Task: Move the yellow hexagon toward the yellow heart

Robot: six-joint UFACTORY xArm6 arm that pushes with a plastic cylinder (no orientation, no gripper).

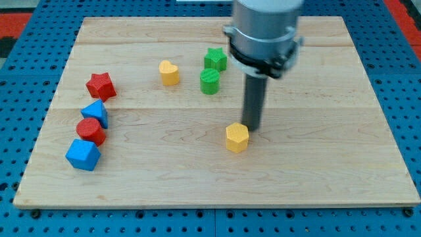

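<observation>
The yellow hexagon [237, 137] lies near the middle of the wooden board [329, 164], a little toward the view's bottom. The yellow heart [169, 72] lies up and to the view's left of it, well apart. My tip [252, 128] is at the hexagon's upper right edge, touching or almost touching it. The rod rises from there to the grey arm body [263, 33] at the view's top.
A green star [215, 59] and a green cylinder-like block [210, 81] lie right of the heart. At the view's left lie a red star [100, 85], a blue triangle-like block [95, 113], a red round block [91, 131] and a blue cube-like block [83, 155].
</observation>
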